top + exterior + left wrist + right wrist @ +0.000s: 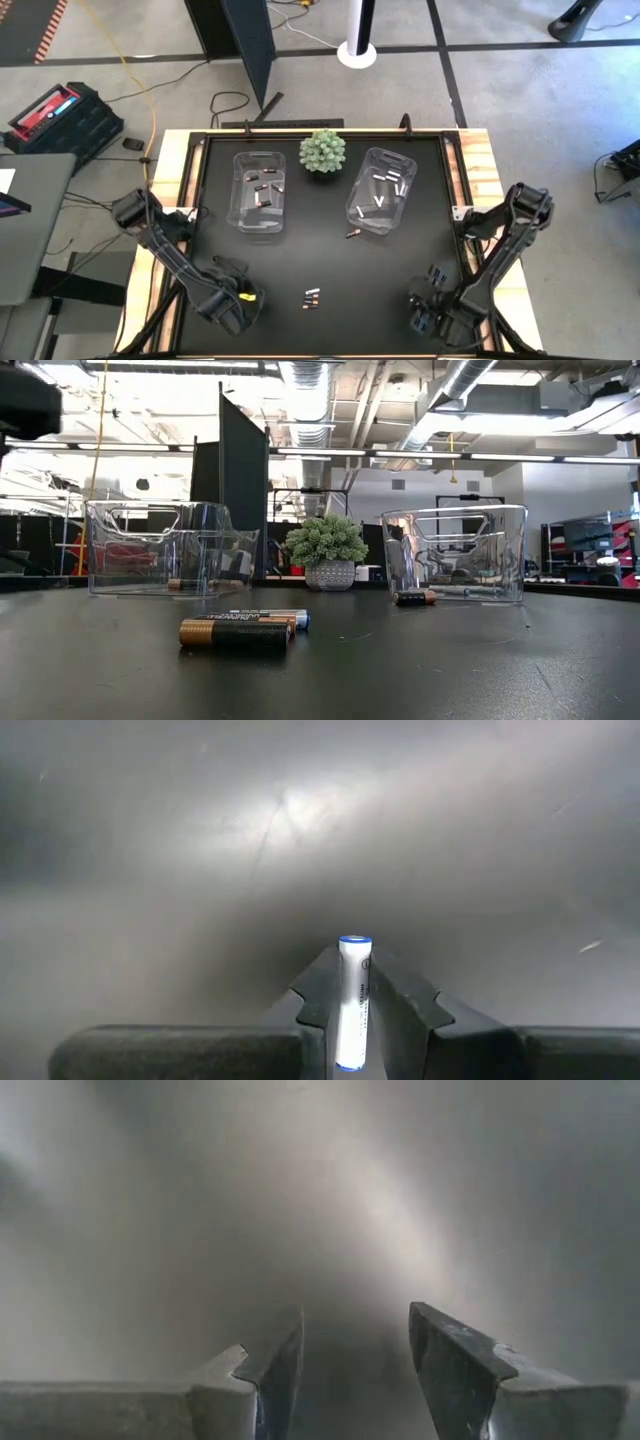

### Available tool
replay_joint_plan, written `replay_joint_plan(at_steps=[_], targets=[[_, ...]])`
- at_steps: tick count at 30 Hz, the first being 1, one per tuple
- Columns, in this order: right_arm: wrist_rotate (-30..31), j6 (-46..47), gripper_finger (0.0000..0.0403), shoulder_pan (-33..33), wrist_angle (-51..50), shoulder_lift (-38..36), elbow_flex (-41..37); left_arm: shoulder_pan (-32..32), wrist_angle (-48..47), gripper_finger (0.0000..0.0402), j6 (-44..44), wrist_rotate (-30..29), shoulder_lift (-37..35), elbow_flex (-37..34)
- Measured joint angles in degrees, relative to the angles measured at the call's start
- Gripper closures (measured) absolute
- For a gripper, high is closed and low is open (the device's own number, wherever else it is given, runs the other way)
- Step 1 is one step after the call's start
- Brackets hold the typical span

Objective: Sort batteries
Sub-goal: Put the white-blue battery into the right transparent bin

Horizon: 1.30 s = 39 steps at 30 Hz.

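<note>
White battery (353, 1002) pinched in left gripper (355, 995).

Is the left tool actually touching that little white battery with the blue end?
Touching: the left wrist view shows the left tool clamping the white cylindrical battery.

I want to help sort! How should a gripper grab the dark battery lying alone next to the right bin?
Probably around its middle, coming straight down from above. The dark battery lies flat on the mat, just outside the right bin, so its round sides are free. Turn the fingers across its length, keeping them clear of the bin wall.
</note>
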Motion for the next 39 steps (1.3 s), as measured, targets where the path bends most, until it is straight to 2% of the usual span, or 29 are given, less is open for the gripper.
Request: replay_joint_plan(at_steps=[3, 8, 15, 20, 28, 32, 39], targets=[[0.03, 0.0, 0.0202, 0.96, 6.05, -3.12, -4.81, 1.06, 0.29, 0.0357, 1.36, -0.69, -0.76, 0.02], [2.5, -3.03, 0.0202, 1.71, 10.54, -12.13, -11.34, 3.95, 2.57, 0.0356, 7.38, -2.02, -1.61, 0.08], [4.84, -7.13, 0.0202, 1.7, 20.33, -28.1, -23.86, 10.35, 8.01, 0.0356, 22.39, -5.57, -1.63, 2.3], [4.85, -7.13, 0.0202, 0.21, 23.68, -35.61, -29.57, 16.37, 8.26, 0.0356, 34.76, -6.63, -1.64, 6.16], [4.87, -7.24, 0.0202, -5.19, 18.43, -38.5, -30.67, 28.07, 8.96, 0.0356, 59.06, -6.68, -1.65, 14.58], [4.83, -7.28, 0.0202, -7.82, 17.9, -38.48, -30.67, 35.8, 12.82, 0.0356, 73.85, -5.73, -1.65, 18.94], [4.81, -7.26, 0.0202, -11.86, 17.85, -38.48, -30.67, 49.43, 29.63, 0.0356, 97.75, 5.93, -1.04, 24.52]])
